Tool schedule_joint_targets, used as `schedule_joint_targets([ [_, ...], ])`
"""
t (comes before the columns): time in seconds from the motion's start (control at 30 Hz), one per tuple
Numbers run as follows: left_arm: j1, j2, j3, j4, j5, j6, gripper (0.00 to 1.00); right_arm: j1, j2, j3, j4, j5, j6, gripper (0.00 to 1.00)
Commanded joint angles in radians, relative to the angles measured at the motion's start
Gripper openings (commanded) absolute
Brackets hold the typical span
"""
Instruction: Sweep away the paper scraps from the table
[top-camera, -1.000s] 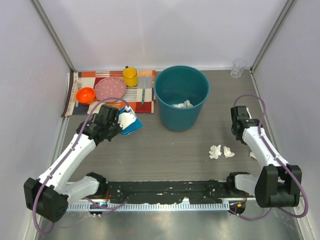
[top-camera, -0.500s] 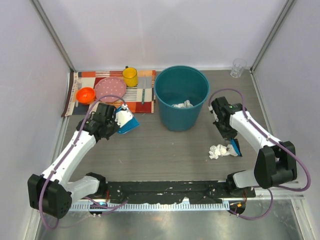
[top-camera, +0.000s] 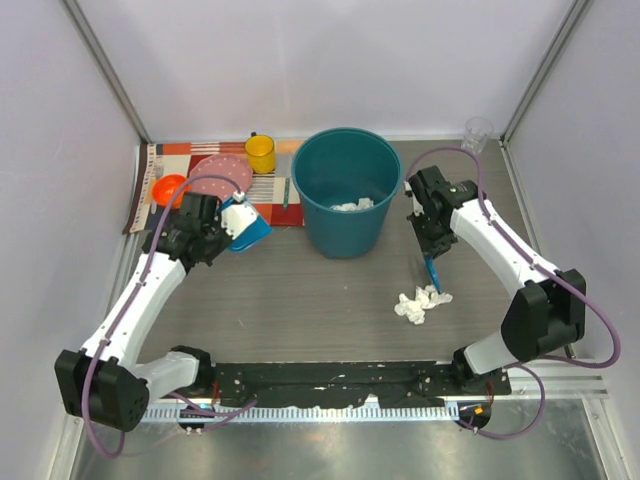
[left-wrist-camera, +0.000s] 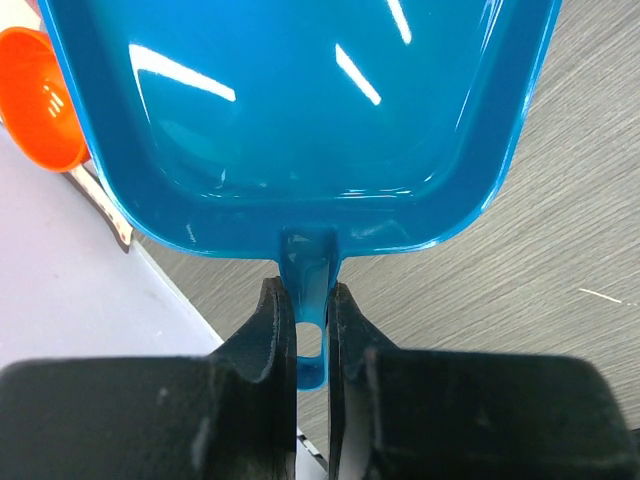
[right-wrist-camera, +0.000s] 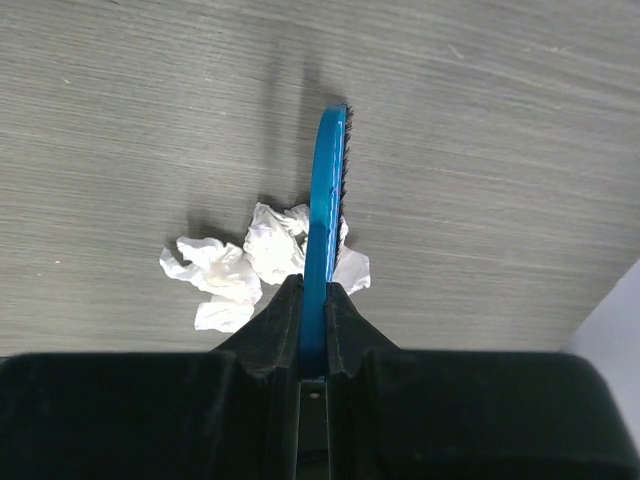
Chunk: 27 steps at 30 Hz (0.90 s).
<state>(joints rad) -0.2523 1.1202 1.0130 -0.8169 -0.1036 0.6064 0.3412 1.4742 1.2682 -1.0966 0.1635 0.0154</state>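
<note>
1. The paper scraps (top-camera: 420, 303) lie in one small cluster on the bare tabletop (top-camera: 300, 300), near the teal bucket (top-camera: 345, 190) on its near right side. The dustpan (top-camera: 247, 224) is well apart from them on the left. We judge that a stroke made now would have nothing to catch the wads, and they could scatter toward the near rail.
2. In the right wrist view the brush (right-wrist-camera: 325, 190) stands edge-on over the right part of the cluster, with one wad lying off to its left. A narrow stroke could split the group and leave pieces behind.
3. The wads look light and loose, so a fast sweep may flick them rather than push them.
4. The dustpan hangs from a thin handle tab, so it could pivot in the grip if its lip catches the tabletop. It is also close to the orange bowl (top-camera: 168, 188) and could knock it.
5. The left arm reaches forward and right. The left end effector (left-wrist-camera: 308, 318) is clamped together on the dustpan's handle, with the pan raised over the edge of the striped placemat (top-camera: 290, 208).
6. The right arm arcs inward past the bucket with its wrist pointing down. The right end effector (right-wrist-camera: 313, 295) is closed tight on the brush handle, with the bristles at the scraps.
</note>
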Motion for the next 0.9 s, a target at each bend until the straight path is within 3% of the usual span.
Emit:
schedule_joint_targets([
  [0.0, 0.01, 0.018, 0.044, -0.011, 0.028, 0.001, 0.0, 0.001, 0.011, 0.02, -0.037, -0.041, 0.173, 0.01],
  [0.2, 0.008, 0.032, 0.035, -0.011, 0.077, 0.001, 0.0, 0.001, -0.093, -0.03, -0.037, -0.024, 0.276, 0.01],
  [0.4, 0.01, 0.046, 0.021, -0.008, 0.101, 0.004, 0.0, 0.016, -0.232, -0.206, 0.073, -0.226, 0.435, 0.01],
  [0.57, 0.008, 0.052, 0.012, -0.021, 0.137, 0.019, 0.0, 0.148, -0.282, -0.283, 0.15, -0.229, 0.549, 0.01],
  [0.87, 0.002, 0.086, -0.046, -0.117, 0.294, 0.07, 0.0, 0.332, -0.226, -0.182, 0.196, -0.193, 0.65, 0.01],
])
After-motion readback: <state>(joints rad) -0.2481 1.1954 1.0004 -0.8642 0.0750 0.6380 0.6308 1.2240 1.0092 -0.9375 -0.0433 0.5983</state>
